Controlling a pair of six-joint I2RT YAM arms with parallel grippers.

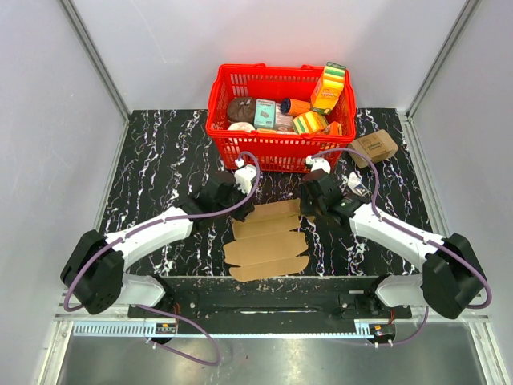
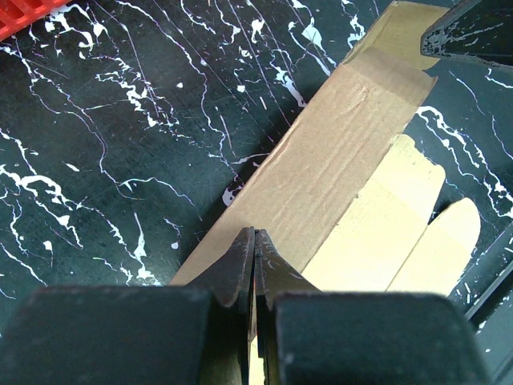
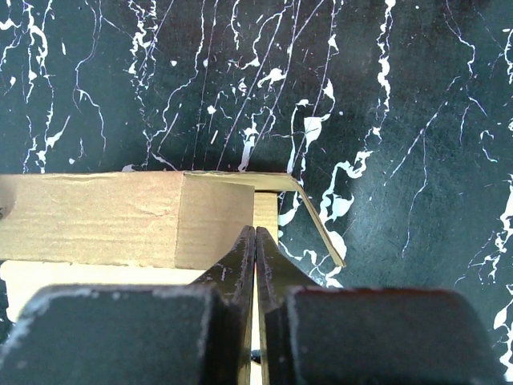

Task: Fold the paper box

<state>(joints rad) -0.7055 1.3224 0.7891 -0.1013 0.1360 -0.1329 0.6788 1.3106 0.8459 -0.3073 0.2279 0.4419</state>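
The plain brown die-cut cardboard paper box point(image 1: 264, 241) lies on the black marbled desk point(image 1: 160, 160), at 6 o'clock from the red plastic basket point(image 1: 215, 112). The left fingers point(image 2: 236, 269) are clenched on its 10 o'clock edge, and the right fingers point(image 3: 236, 261) on its 2 o'clock flap.

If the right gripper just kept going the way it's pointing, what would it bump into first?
The paper box: the right gripper is shut on its upturned flap, cardboard right at the tips. Beyond, likely only the marble table, though depth is unclear.
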